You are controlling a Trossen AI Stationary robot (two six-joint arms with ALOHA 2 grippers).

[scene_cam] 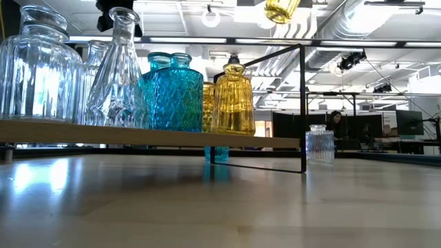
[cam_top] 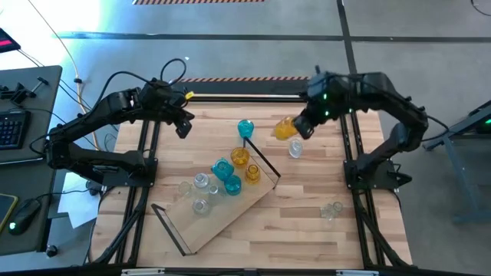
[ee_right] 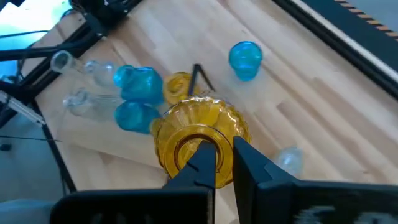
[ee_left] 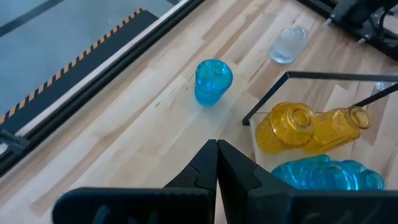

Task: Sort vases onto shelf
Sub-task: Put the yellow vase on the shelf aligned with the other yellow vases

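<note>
Right gripper [ee_right: 216,163] is clamped on the rim of an amber-yellow vase [ee_right: 199,140], one finger inside the mouth and one outside, and holds it in the air above the far part of the striped wooden tabletop [cam_top: 322,184], just beyond the shelf's far end (in the low view only the vase's underside shows at the top edge). Left gripper [ee_left: 217,163] hangs with its fingers pressed together on nothing, over the far left part of the table.

On the tabletop the shelf [cam_top: 230,218] lies at a slant, a light-wood board with a black wire frame [cam_top: 265,162] at each end. On it stand two teal-blue vases [cam_top: 224,170], two amber-yellow vases [cam_top: 240,157] and several clear vases [cam_top: 199,184], grouped close together toward its far end.

Off the shelf, a teal-blue vase [cam_top: 245,128] stands on the table just beyond the far frame, a small clear ribbed vase [cam_top: 295,149] stands near the held vase, and another clear vase [cam_top: 331,210] sits well apart toward the right near side.
</note>
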